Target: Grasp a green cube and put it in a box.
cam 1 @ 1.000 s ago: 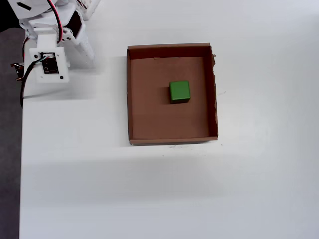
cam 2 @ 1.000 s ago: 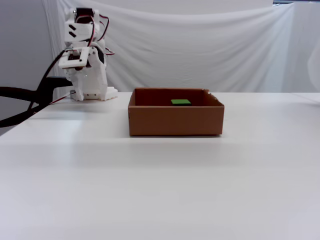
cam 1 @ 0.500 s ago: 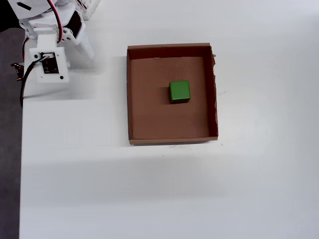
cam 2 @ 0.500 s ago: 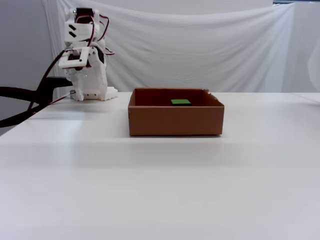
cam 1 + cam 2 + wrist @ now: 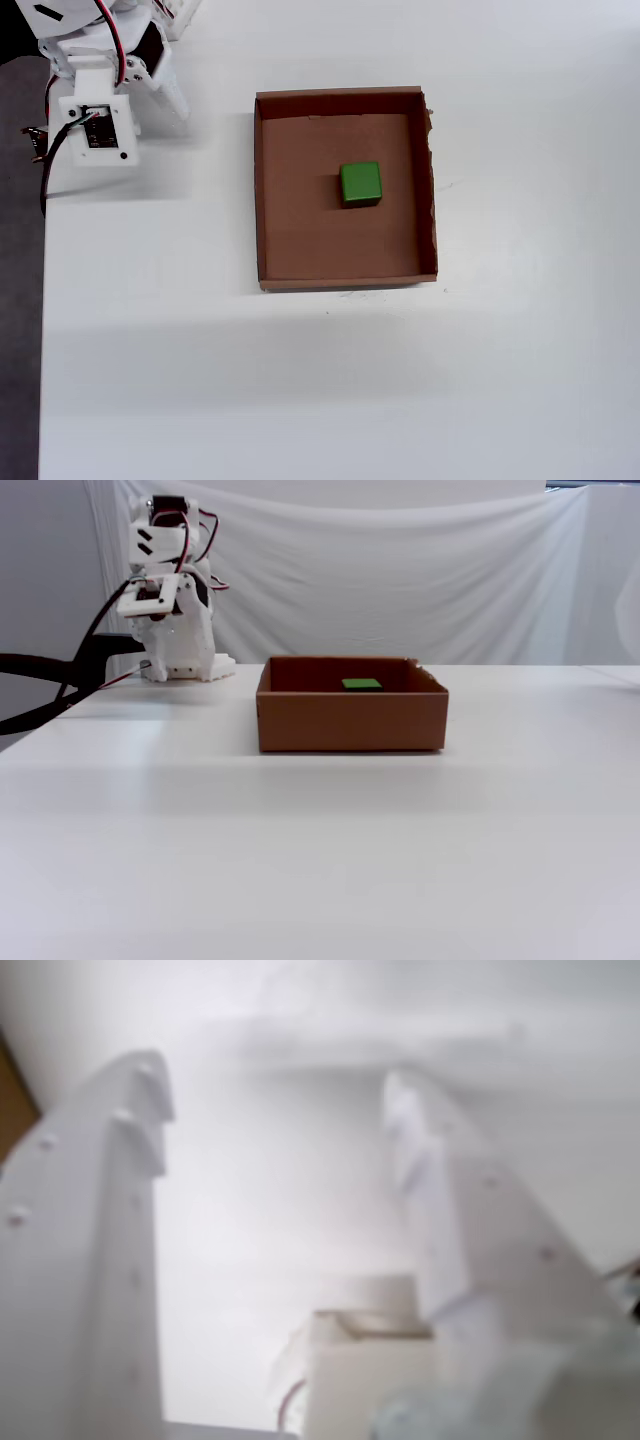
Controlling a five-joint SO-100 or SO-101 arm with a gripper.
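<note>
One green cube (image 5: pixel 361 684), mostly box-hidden (image 5: pixel 350 720)

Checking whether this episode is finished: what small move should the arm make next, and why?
Probably none beyond staying parked: the green cube already rests on the floor of the box, clear of its walls. The gripper is empty, its fingers spread apart, and the arm is folded back beside the box.
</note>
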